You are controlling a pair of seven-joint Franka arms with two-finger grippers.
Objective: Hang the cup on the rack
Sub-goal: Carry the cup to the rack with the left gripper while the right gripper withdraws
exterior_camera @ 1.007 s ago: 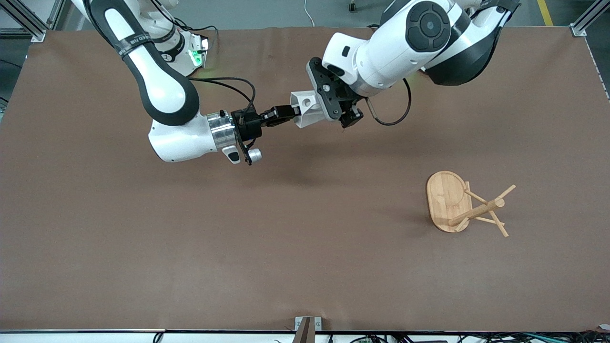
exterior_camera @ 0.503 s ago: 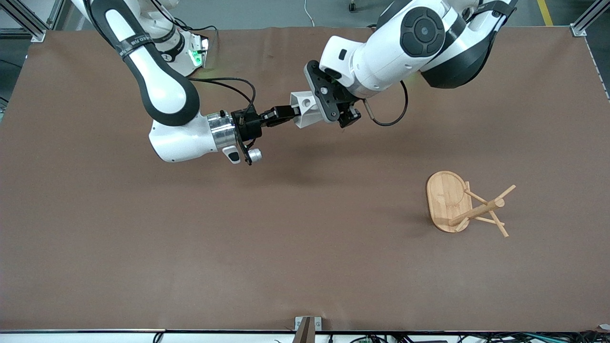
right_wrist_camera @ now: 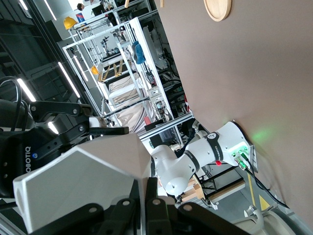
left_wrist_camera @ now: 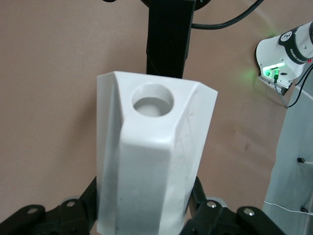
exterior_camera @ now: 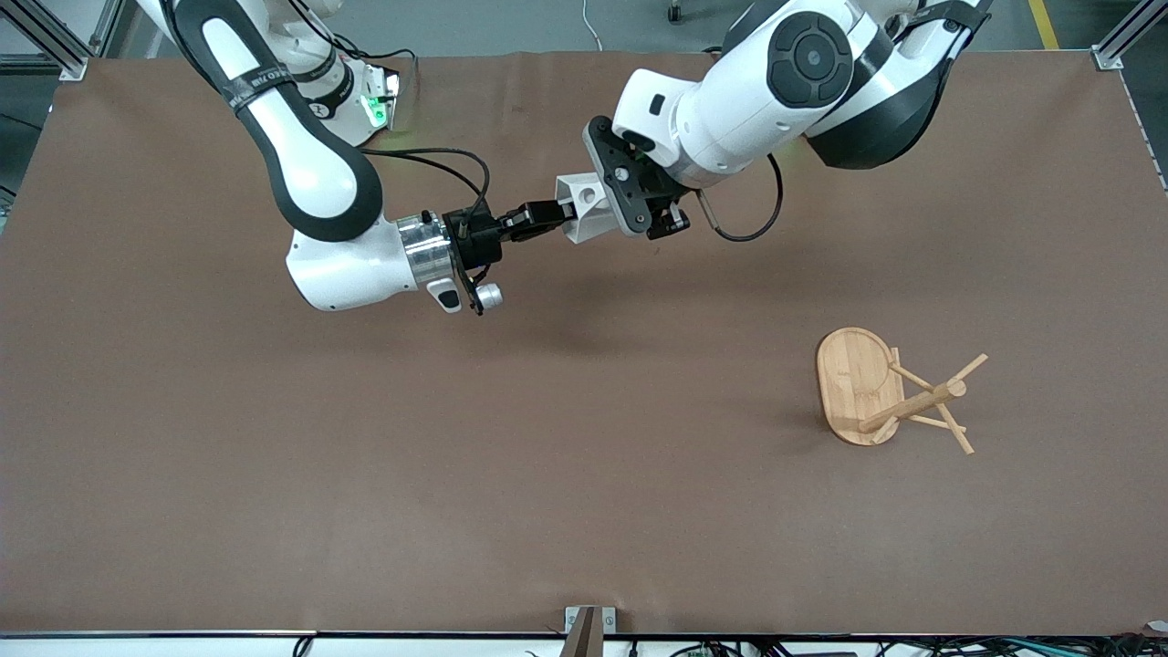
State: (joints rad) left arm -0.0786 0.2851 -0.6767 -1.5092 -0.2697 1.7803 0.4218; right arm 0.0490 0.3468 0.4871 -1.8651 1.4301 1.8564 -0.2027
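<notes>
Both grippers clasped the cup (exterior_camera: 584, 208) in mid-air: right gripper (exterior_camera: 547, 217) at one end, left gripper (exterior_camera: 630, 196) around the other. The rack (exterior_camera: 890, 392) stood well apart, toward the left arm's end.

White faceted cup (exterior_camera: 584, 208) aloft; bamboo rack (exterior_camera: 890, 394) upright on table.

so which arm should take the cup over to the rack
Left, probably. The cup is held in the air between the left gripper and the right gripper, both gripping it. The rack stands toward the left arm's end of the table, so the left arm has the shorter carry.
</notes>
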